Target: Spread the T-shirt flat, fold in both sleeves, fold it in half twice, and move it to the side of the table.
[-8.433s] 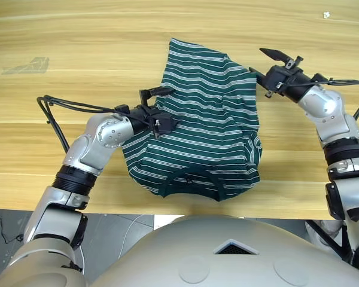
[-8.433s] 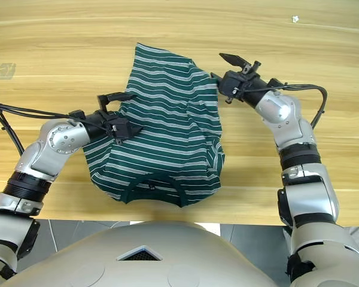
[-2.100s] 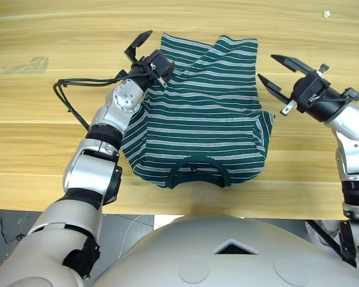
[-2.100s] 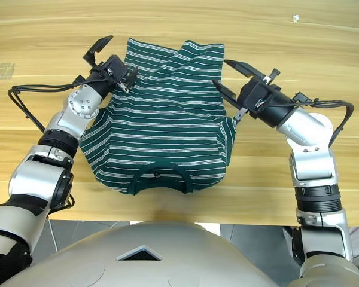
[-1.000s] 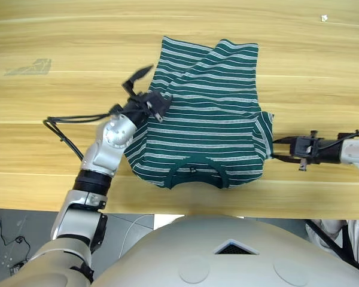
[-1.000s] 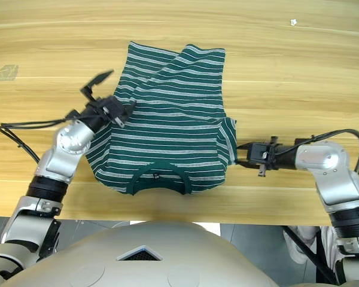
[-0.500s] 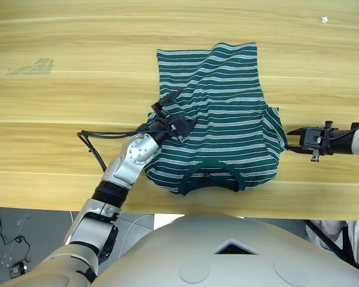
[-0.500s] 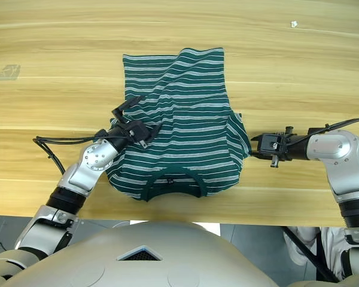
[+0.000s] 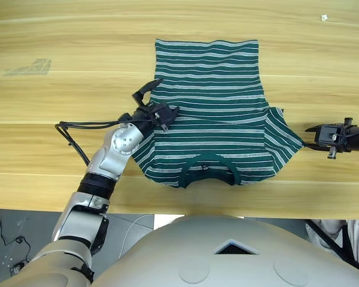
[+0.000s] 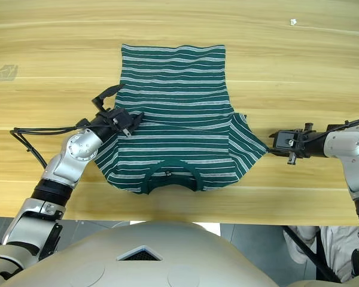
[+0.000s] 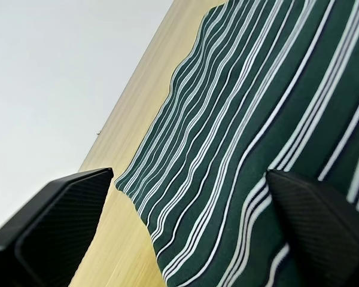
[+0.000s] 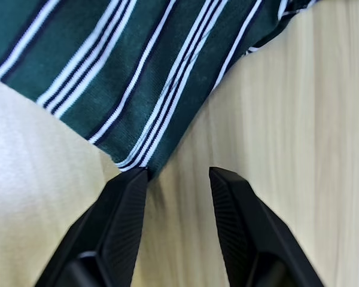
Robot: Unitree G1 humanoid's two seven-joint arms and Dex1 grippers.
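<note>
T-shirt (image 9: pixel 215 101) looks spread flat; my left gripper (image 11: pixel 190 174) and right gripper (image 12: pixel 179 173) gape empty; next, pinch the right sleeve (image 9: pixel 284 136) and fold inward.

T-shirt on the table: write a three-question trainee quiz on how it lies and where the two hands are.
1. True or false: the T-shirt is already folded in half.
2. Pick one. The left hand is at: A the neckline; B the shirt's left side; C bare wood well clear of the shirt.
3. Fill in: the right hand, at the tip of the right sleeve, has its fingers ___.

Key: 1 false, it lies spread flat; 2 B; 3 open.
</note>
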